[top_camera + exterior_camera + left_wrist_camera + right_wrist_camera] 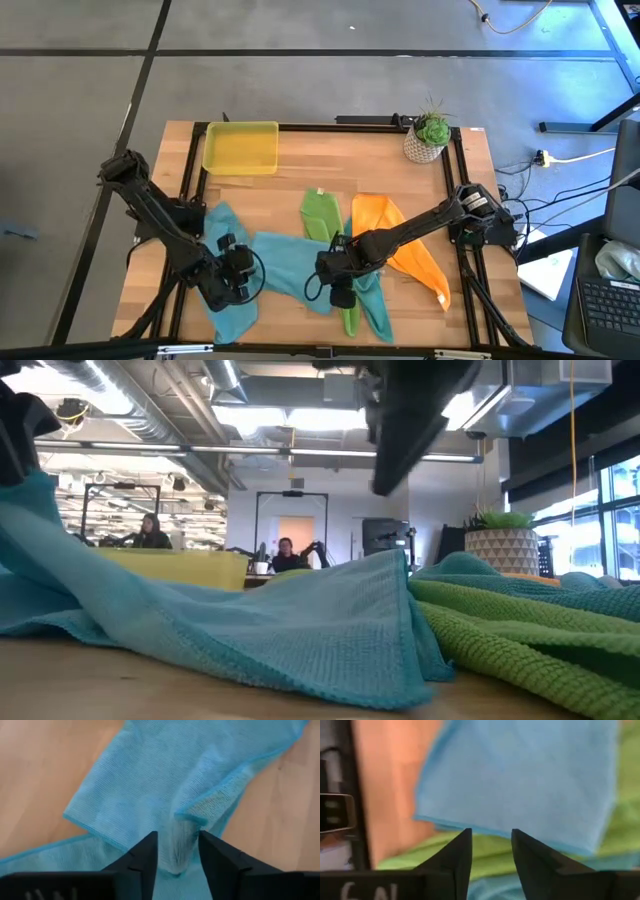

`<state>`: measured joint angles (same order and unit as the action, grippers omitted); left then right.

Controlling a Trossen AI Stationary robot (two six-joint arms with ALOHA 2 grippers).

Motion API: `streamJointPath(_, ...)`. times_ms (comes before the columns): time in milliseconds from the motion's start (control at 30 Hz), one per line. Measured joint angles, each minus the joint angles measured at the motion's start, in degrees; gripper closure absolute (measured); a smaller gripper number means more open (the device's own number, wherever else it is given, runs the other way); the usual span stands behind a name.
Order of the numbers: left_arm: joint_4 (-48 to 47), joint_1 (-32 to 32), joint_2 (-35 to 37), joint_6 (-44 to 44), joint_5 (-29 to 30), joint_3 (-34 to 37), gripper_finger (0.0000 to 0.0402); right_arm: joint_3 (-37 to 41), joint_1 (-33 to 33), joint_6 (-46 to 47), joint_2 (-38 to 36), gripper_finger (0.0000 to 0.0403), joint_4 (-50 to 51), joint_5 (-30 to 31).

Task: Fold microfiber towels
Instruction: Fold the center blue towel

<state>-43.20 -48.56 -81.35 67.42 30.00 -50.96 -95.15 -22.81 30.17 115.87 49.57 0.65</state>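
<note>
Wooden tabletop [300, 160] carries a light blue towel [285, 265] spread at the near edge between both arms. Left gripper [177, 851] and right gripper [491, 847] stand spread above it, pinching nothing; the fold step seems just released. Next likely calls for regrasping an edge.

Open-plan robotics laboratory or workshop. A wooden tabletop [300, 160] in a black metal frame stands on a grey concrete floor [300, 90], with loose cables [560, 165] and a laptop [610, 300] alongside. The low view shows exposed ceiling ducts [130, 410], strip lighting, further black frame rigs [290, 525] and two people seated at distant desks [150, 532].
</note>
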Motion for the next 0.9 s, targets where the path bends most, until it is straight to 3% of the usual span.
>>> streamJointPath(200,-0.7,-0.4,4.6,0.0,-2.8,0.0,0.0249,0.1,0.3,3.3,-0.5,0.0263,6.7,3.6)
streamJointPath(400,-4.6,-2.0,9.7,2.3,-2.8,0.0,0.0249,2.0,4.8,8.9,-1.1,0.025,1.2,-5.9)
streamJointPath(600,-12.5,-1.6,17.8,8.3,3.3,0.0,0.0252,9.5,10.8,14.6,-5.5,0.0234,-9.5,-13.5)
streamJointPath(900,-15.2,10.5,22.6,-0.9,-1.9,0.0,0.0251,17.4,15.3,15.6,-7.7,0.0233,-10.4,-21.5)
